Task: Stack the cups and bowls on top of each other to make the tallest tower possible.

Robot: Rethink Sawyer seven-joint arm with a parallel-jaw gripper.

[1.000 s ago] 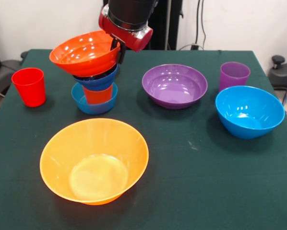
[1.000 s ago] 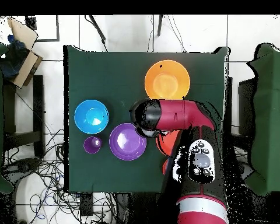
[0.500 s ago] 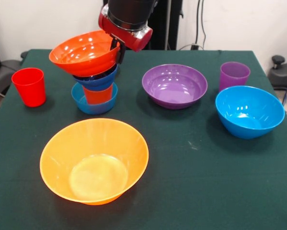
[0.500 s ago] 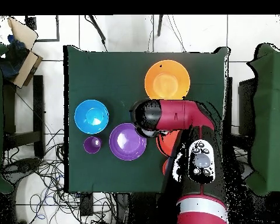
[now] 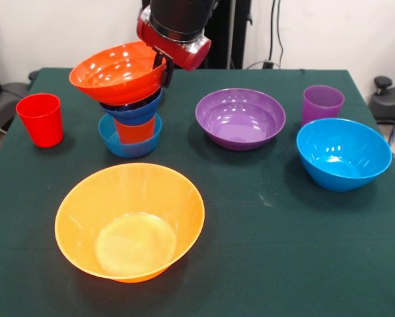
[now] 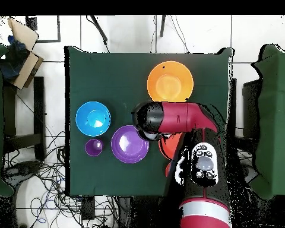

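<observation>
My gripper (image 5: 163, 71) is shut on the right rim of the red-orange bowl (image 5: 115, 71), which is tilted with its mouth towards the front-left. That bowl rests on a stack of a dark blue bowl (image 5: 133, 112), an orange-red cup (image 5: 134, 131) and a small light blue bowl (image 5: 121, 148). A red cup (image 5: 40, 119) stands to the left of the stack. The big yellow-orange bowl (image 5: 129, 221) sits empty near the front. In the overhead view the arm (image 6: 179, 116) hides most of the stack.
A purple bowl (image 5: 240, 117), a purple cup (image 5: 322, 104) and a large light blue bowl (image 5: 343, 153) stand on the right half of the green table (image 5: 263, 251). The overhead view shows them as the purple bowl (image 6: 129, 143), purple cup (image 6: 94, 147) and blue bowl (image 6: 92, 118).
The gripper and the red-orange bowl have not moved. Everything else stays where it was.
</observation>
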